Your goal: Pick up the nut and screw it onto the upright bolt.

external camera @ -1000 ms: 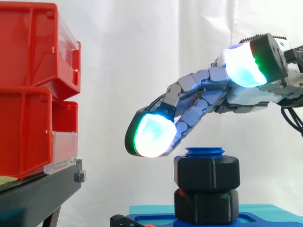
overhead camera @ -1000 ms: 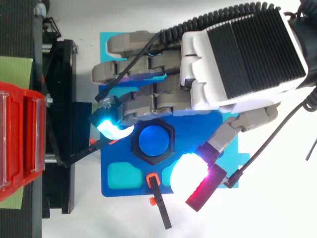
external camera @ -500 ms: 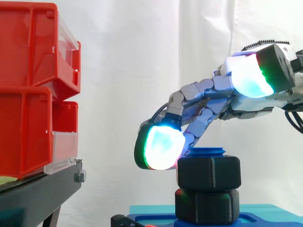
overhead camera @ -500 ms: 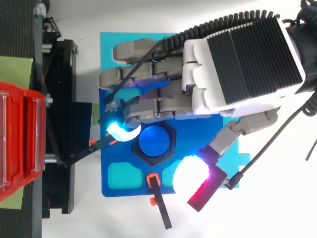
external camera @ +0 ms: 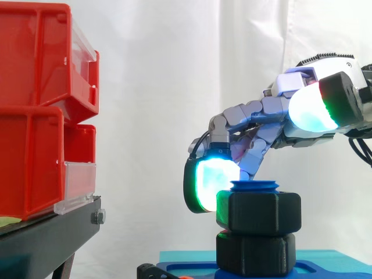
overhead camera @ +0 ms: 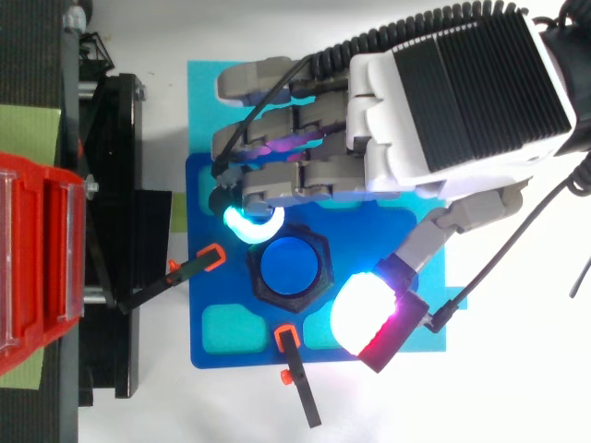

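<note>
The nut (external camera: 258, 212) is black with six flat sides, and it sits on the top of the blue bolt (external camera: 254, 186). The bolt stands up near the middle of the blue board (overhead camera: 196, 300), a bit toward the edge facing the red bins (external camera: 40, 104). The nut looks hard, smooth and probably light, so the pads could slip on it. Two flat sides across from each other look like the best place to hold. The hand (overhead camera: 452, 92) pinches nothing: its fingers bend down, and one glowing fingertip (external camera: 212, 183) touches the nut's side. The thumb (overhead camera: 365, 314) is spread away, up above the nut. Two black clips (overhead camera: 199, 263) with orange tips lie on the flat board near the nut. The bins are well apart from it.
</note>
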Motion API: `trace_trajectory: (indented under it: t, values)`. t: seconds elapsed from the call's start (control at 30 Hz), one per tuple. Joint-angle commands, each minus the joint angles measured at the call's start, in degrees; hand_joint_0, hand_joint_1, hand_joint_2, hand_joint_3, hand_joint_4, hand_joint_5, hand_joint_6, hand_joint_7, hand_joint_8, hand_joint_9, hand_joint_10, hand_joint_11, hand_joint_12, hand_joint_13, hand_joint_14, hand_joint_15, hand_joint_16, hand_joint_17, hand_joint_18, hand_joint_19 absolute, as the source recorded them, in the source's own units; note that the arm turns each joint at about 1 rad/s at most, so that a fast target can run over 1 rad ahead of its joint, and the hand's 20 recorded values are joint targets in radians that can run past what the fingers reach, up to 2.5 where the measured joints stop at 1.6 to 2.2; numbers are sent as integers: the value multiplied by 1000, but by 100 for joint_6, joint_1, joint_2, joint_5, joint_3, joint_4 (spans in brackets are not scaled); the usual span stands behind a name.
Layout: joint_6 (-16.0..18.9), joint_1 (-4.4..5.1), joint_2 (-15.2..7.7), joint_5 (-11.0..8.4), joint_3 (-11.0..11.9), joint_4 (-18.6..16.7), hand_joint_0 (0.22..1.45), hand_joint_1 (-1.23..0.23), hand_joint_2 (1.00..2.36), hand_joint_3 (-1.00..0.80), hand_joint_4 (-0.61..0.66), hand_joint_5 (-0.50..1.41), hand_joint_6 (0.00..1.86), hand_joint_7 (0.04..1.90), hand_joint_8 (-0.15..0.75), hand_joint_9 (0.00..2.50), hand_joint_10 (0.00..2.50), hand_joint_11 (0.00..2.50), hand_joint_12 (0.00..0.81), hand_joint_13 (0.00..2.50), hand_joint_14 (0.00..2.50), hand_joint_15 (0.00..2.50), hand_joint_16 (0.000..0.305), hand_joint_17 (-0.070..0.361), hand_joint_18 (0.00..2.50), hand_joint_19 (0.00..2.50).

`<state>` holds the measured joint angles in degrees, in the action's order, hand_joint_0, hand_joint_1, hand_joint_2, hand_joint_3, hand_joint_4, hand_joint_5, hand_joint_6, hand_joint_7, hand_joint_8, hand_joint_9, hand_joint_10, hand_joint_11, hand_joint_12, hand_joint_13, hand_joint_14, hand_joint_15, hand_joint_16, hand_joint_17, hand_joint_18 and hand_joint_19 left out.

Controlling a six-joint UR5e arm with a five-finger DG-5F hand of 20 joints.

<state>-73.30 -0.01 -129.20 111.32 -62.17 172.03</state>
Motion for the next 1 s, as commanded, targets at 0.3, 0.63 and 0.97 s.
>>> trace_trajectory:
  t: [0.3, 0.63, 0.97]
  values:
    - [-70, -174, 9, 197, 3, -3, 540, -206, 1000, -500, 109, 64, 502, 1455, 243, 1010, 0, 0, 191, 605, 0, 0, 9, 21, 153, 0]
    - [-185, -359, 0, 434, 3, -3, 544, -238, 1000, -500, 108, 86, 541, 1358, 186, 1261, 0, 0, 132, 757, 0, 0, 2, 6, 336, 0]
    - [-185, -473, 9, 557, 56, -3, 519, -179, 1000, -500, 222, -22, 505, 1151, 244, 1061, 0, 0, 200, 634, 0, 0, 10, 23, 199, 0]
